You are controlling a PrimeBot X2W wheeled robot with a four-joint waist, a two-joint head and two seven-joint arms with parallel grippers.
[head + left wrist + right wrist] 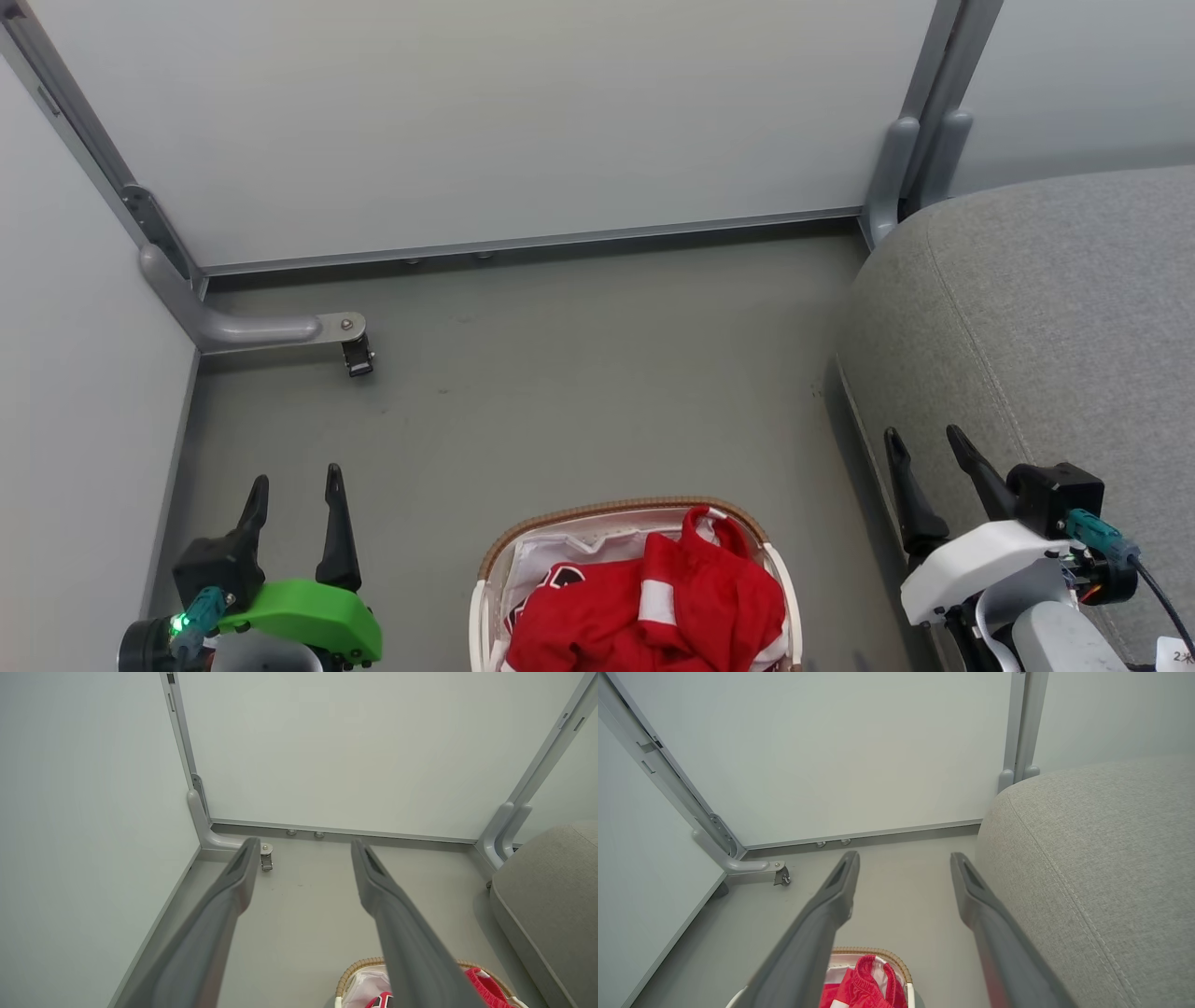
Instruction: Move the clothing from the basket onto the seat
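Bright red clothing (pixel 653 607) with white stripes lies bunched in the basket (pixel 489 560), a cream basket with a brown woven rim, at the bottom middle of the head view. The clothing (pixel 859 984) and basket rim (pixel 892 957) also peek in low in the right wrist view, and the rim (pixel 348 975) in the left wrist view. The grey seat (pixel 1055 317) fills the right side. My left gripper (pixel 294 485) stands open left of the basket, holding nothing. My right gripper (pixel 926 443) stands open in front of the seat's edge, also holding nothing.
Pale partition walls (pixel 485 121) close off the back and left, on grey metal posts. A bracket foot with a small caster (pixel 358 355) juts onto the grey floor (pixel 597 373) at the back left. Another post (pixel 901 168) stands by the seat's far corner.
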